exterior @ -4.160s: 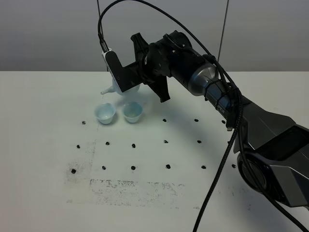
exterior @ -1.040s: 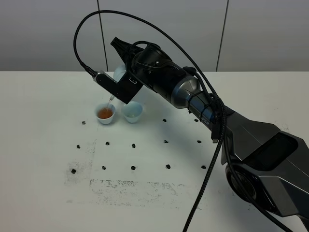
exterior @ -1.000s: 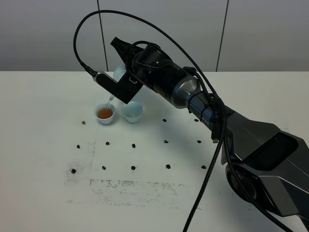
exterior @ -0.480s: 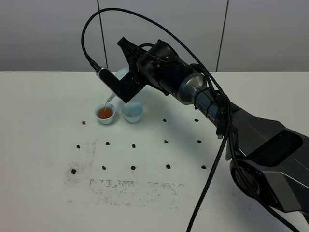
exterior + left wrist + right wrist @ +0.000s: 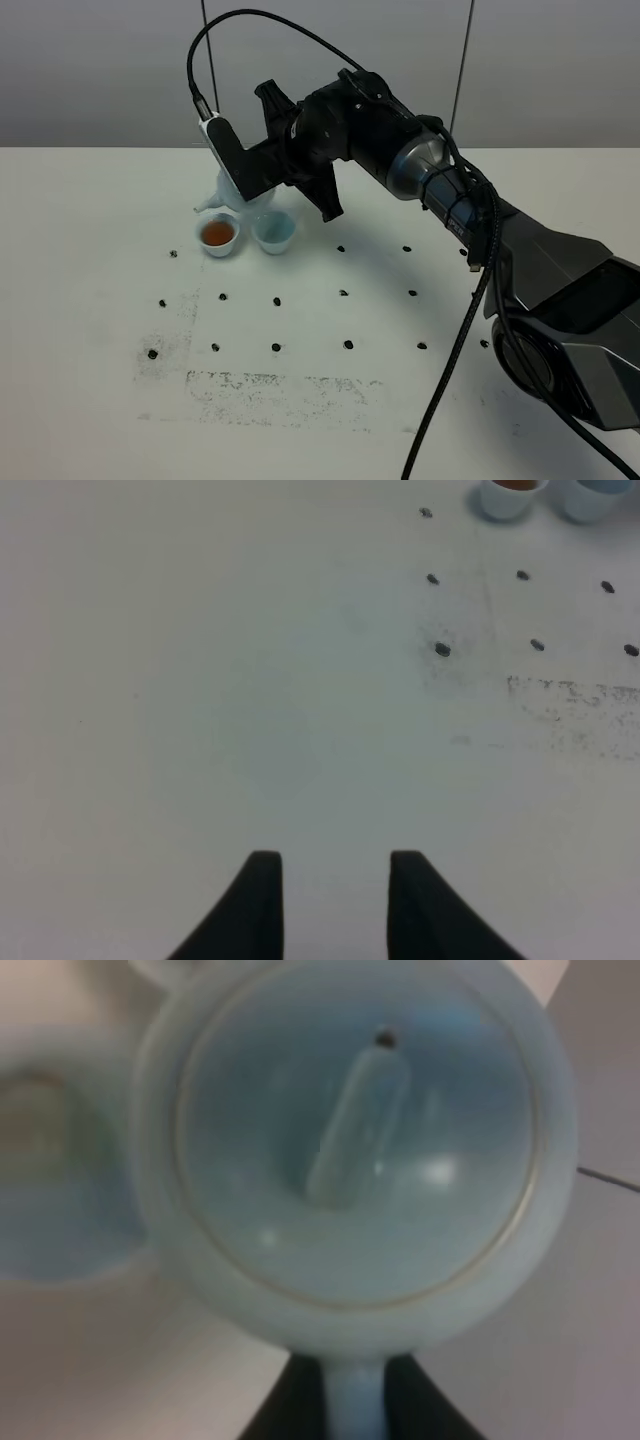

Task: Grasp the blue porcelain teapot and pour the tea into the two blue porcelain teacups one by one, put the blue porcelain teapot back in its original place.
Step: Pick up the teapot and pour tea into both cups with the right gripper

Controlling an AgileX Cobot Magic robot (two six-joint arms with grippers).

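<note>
My right gripper (image 5: 262, 172) is shut on the loop handle of the blue porcelain teapot (image 5: 214, 198), held just above the table behind the two teacups, spout to the left and near level. The right wrist view shows its knobbed lid (image 5: 358, 1130) from above, with the handle between my fingers (image 5: 288, 1405). The left teacup (image 5: 218, 234) holds brown tea. The right teacup (image 5: 274, 231) shows only pale blue inside. My left gripper (image 5: 335, 885) is open and empty over bare table; both cups (image 5: 505, 494) sit far from it.
The white table (image 5: 90, 300) carries a grid of small black marks (image 5: 276, 301) and a smudged patch (image 5: 270, 390) toward the front. A black cable (image 5: 450, 360) loops over and hangs off the right arm. A grey wall stands behind.
The teapot has tipped back from its pouring tilt and the stream into the left cup has stopped. The right wrist has rotated and shifted slightly right. The left cup now holds tea.
</note>
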